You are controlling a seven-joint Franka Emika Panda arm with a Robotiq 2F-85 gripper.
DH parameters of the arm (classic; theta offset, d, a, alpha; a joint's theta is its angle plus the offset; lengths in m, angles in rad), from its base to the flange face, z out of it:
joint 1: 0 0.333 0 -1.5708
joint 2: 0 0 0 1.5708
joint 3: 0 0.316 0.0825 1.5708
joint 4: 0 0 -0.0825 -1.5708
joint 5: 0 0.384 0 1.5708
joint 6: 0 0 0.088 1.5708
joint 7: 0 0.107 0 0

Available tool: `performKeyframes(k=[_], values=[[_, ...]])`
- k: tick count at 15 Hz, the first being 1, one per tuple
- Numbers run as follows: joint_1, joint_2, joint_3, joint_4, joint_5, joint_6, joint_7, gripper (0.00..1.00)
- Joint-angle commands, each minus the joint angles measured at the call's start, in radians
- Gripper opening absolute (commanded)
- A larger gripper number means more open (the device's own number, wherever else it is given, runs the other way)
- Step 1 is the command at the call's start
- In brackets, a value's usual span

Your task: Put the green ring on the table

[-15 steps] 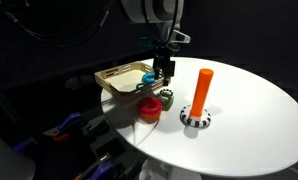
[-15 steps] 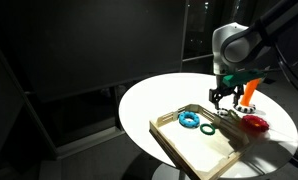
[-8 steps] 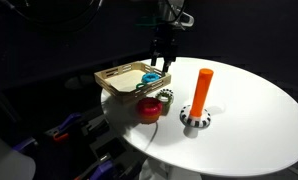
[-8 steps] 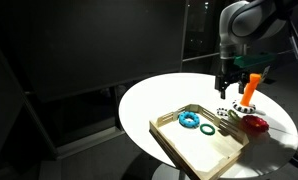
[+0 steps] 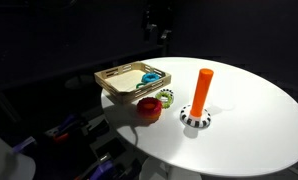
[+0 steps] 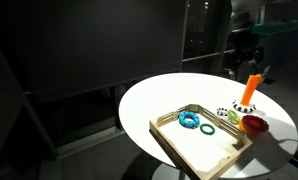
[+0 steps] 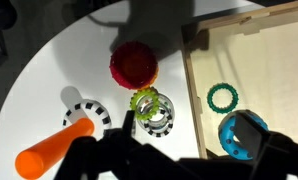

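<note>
I judge the placing itself done, so what remains is backing away cleanly. The small light-green ring [image 7: 144, 101] lies on the large round white counter [image 7: 59, 55], just outside the tan wooden tray [image 7: 274, 50], on the side of the wall nearest the red ring [image 7: 134, 65]. It overlaps the rim of a black-and-white checkered ring [image 7: 161, 122]. I cannot tell whether it rests flat or is propped on that rim.

The tool [image 7: 189, 140] shows only as dark shapes along the bottom of the wrist view. Its fingers stand apart with nothing between them, so I read it as spread and empty.

To finish well I would take the tool straight up and away over the tray. I would not swing it across the counter, because the upright orange peg [image 7: 54, 150] stands beyond the rings from the tray and a low sideways sweep could clip it. I would also leave the green ring alone. It is off the tray, and a nudge might roll it or push the checkered ring.

In an exterior view the arm [image 6: 247, 10] comes in from the top corner, well above the tray's far end. The wrist points downward, so its camera looks straight down on the tray wall and the rings beside it.
</note>
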Motion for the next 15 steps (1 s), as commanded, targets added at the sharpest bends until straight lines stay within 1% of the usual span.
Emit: performKeyframes(k=[1, 5, 9, 10, 11, 15], values=[[-0.017, -0.118, 0.024, -0.039, -0.020, -0.044, 0.015, 1.00], [-0.025, -0.209, 0.036, -0.063, -0.009, -0.045, 0.004, 1.00], [-0.031, -0.271, 0.046, -0.082, -0.004, -0.042, -0.001, 1.00], [-0.034, -0.276, 0.049, -0.082, -0.004, -0.043, -0.001, 1.00], [-0.035, -0.239, 0.052, -0.056, 0.000, -0.041, -0.001, 1.00], [-0.038, -0.239, 0.058, -0.059, -0.001, -0.041, -0.001, 1.00]])
